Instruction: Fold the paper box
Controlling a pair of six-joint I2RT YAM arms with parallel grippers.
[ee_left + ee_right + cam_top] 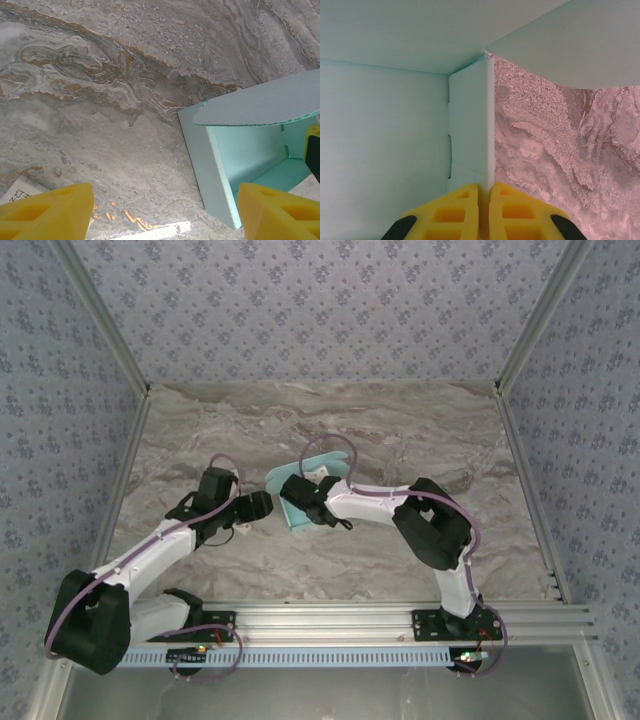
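Pale turquoise thin-card paper box (pixel 297 520) sits on the marble table (pixel 420 440), its upright wall pinched in the right gripper (pixel 484 195), and it lies right of the left gripper (pixel 165 200), whose jaws stand apart.

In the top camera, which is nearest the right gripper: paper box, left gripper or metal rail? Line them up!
1. paper box: pinched by the right gripper.
2. left gripper: just to its left.
3. metal rail: far off, at the table's near edge.

Grey-brown veined marble tabletop (pixel 400 430) at centre — blue-grey floral-patterned wall panels (pixel 320 300) enclose it from 9 through 12 to 3 o'clock; a silver aluminium rail (pixel 350 618) crosses at 6.
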